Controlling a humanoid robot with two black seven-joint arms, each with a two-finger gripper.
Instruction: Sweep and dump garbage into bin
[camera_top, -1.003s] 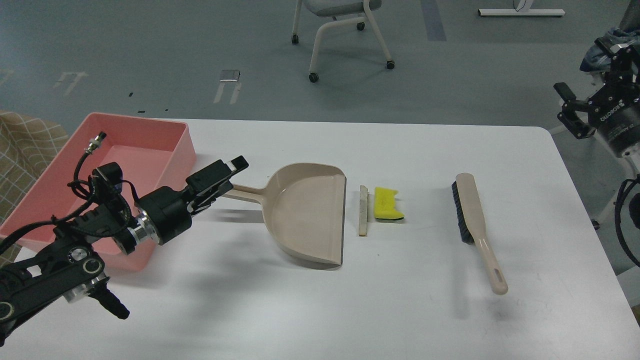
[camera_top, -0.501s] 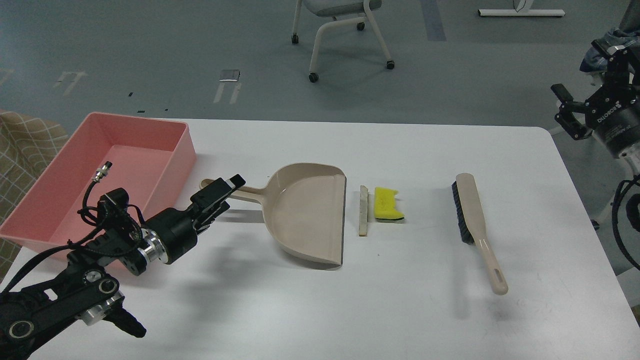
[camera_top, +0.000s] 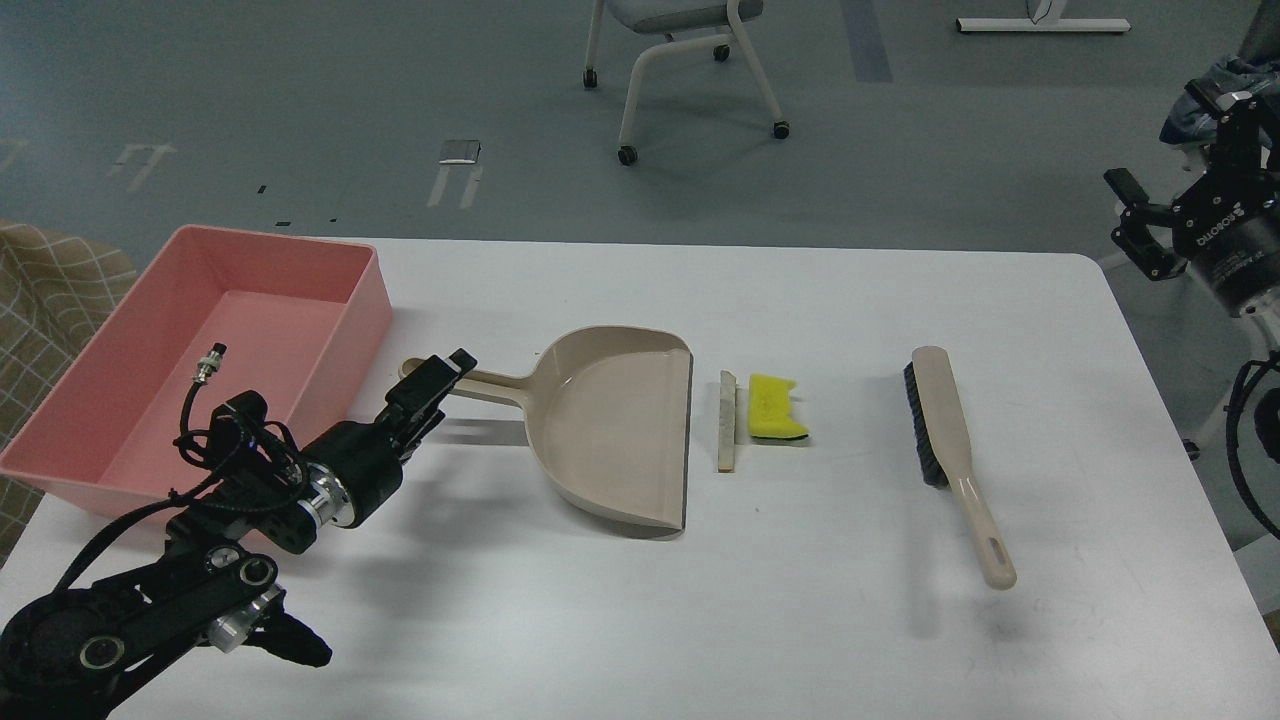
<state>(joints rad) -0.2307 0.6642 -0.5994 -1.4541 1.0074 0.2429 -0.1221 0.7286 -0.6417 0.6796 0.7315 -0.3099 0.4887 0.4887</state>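
White counter (camera_top: 800, 620): one pink bin (camera_top: 110, 400) at left edge, one dustpan (camera_top: 615, 425), two garbage scraps (camera_top: 760, 412), one brush (camera_top: 950, 450). Left claw (camera_top: 432, 385) at dustpan handle, spread unclear; right claw (camera_top: 1135, 225) unclear.

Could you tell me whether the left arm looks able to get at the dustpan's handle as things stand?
Probably yes: the left tool is right at the end of the dustpan handle, with nothing between them, and the pink bin sits off to the side.

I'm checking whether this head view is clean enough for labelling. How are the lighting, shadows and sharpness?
Head view: even, soft overhead light; sharp throughout. The white table shows mild sheen, no harsh glare. Soft shadows lie under the left gripper, the beige plastic dustpan and the beige black-bristled brush. The yellow sponge piece and pale strip read clearly.
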